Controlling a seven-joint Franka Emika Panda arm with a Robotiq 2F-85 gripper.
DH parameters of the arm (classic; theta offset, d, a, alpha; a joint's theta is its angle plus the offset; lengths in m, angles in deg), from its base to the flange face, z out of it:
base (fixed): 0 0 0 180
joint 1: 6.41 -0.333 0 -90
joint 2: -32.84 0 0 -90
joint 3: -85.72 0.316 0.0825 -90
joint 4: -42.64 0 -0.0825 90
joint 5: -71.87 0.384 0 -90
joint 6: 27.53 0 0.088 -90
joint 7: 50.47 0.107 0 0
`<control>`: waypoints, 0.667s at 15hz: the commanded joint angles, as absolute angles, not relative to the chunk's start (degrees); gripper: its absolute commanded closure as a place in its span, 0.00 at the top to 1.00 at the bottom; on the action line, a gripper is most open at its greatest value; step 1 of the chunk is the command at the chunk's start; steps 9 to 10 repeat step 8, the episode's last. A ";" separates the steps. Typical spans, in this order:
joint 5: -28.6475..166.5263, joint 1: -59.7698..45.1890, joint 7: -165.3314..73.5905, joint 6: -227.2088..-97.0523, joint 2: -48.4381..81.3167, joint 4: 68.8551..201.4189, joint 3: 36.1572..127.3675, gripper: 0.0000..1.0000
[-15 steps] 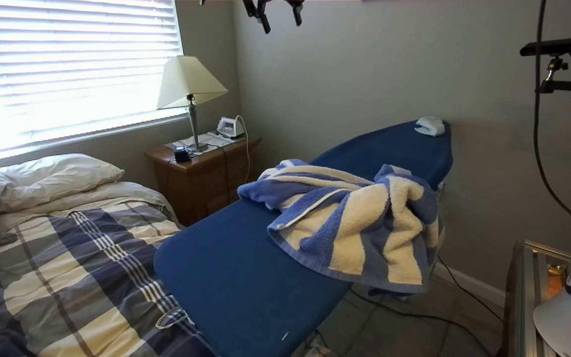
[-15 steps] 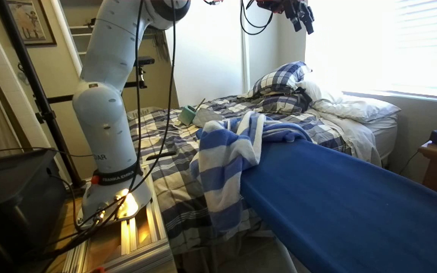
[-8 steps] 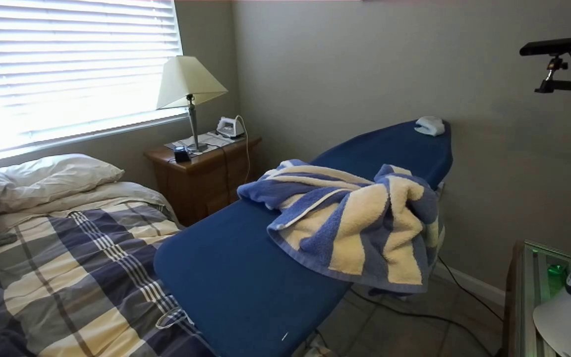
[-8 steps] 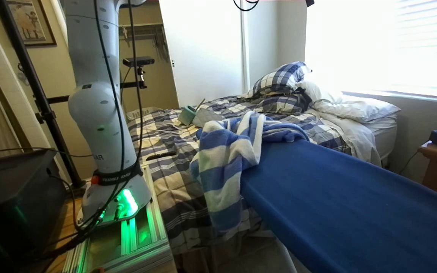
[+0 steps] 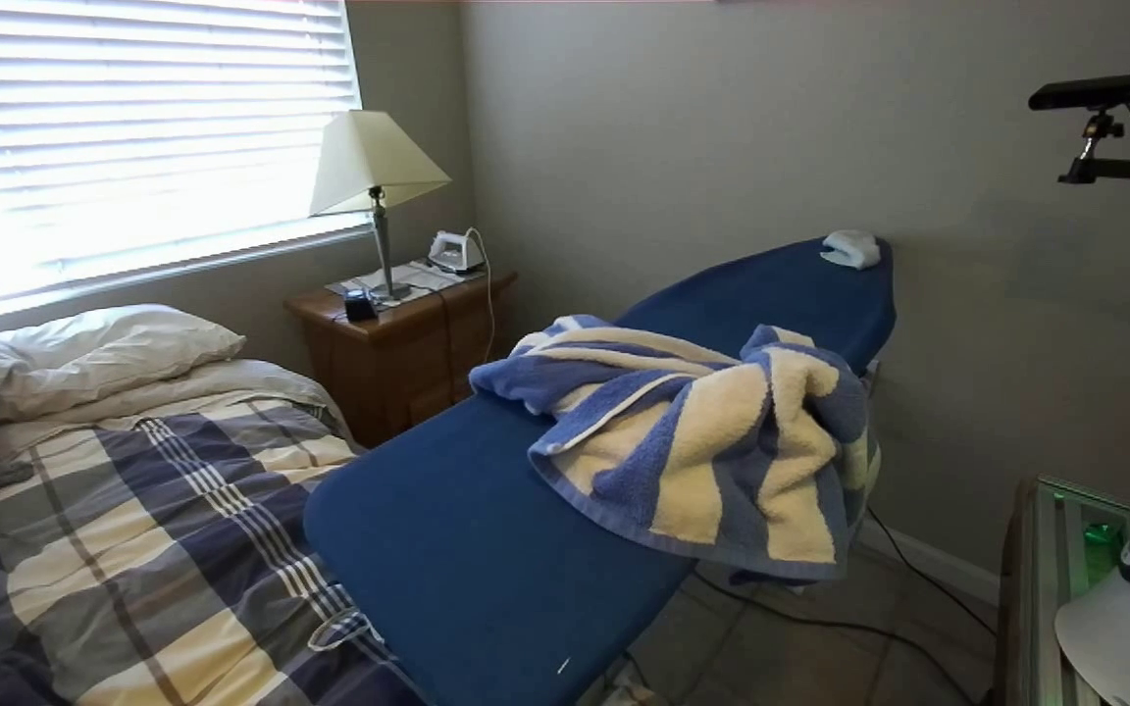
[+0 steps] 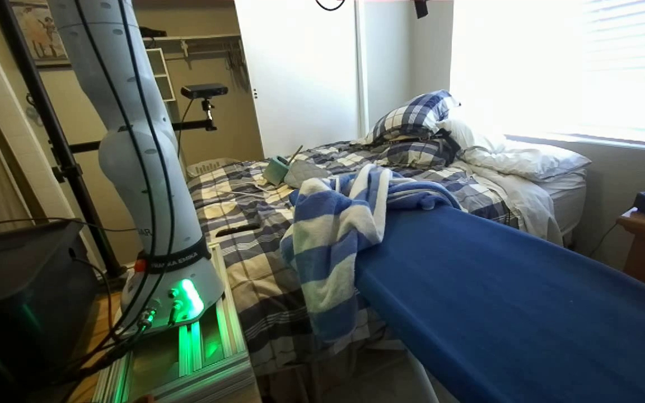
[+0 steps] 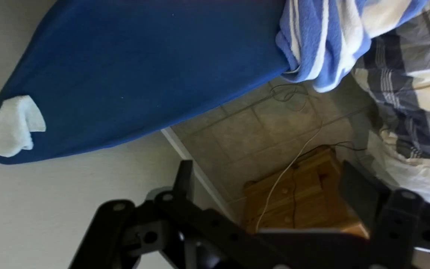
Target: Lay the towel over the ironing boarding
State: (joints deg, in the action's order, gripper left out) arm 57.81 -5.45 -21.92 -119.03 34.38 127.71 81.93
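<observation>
The gripper (image 7: 269, 178) shows along the bottom of the wrist view, its fingers well apart with no cloth between them; the towel (image 7: 330, 35), bunched, lies across the ironing board (image 7: 151, 71) at the upper right of that view, one fold dropping past the edge; in an exterior view the towel (image 5: 702, 422) takes the middle of the frame, its hem hanging down at the right-hand side of the board. The laying looks mostly done, in my judgement; if a tidier drape is wanted, spreading is the step, and it goes best this way: centre the parted fingers over one raised ridge; come straight down, without leaning on the board, which may rock; pinch a single layer rather than the whole heap; draw it low and slowly towards the rounded tip at the left of the wrist view, short of the small white cloth (image 7: 13, 125); leave weight hanging on both sides, so that the thick terry does not slide to the tiled floor (image 7: 248, 138).
</observation>
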 commanded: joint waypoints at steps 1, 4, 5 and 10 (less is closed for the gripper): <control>63.08 -5.47 -30.33 -121.16 39.71 134.99 82.96 1.00; 63.13 -5.23 -30.38 -119.29 37.54 132.24 83.81 1.00; 64.13 -5.34 -31.65 -119.26 37.92 132.72 84.13 1.00; 64.73 -5.44 -32.82 -119.27 38.38 133.39 84.42 1.00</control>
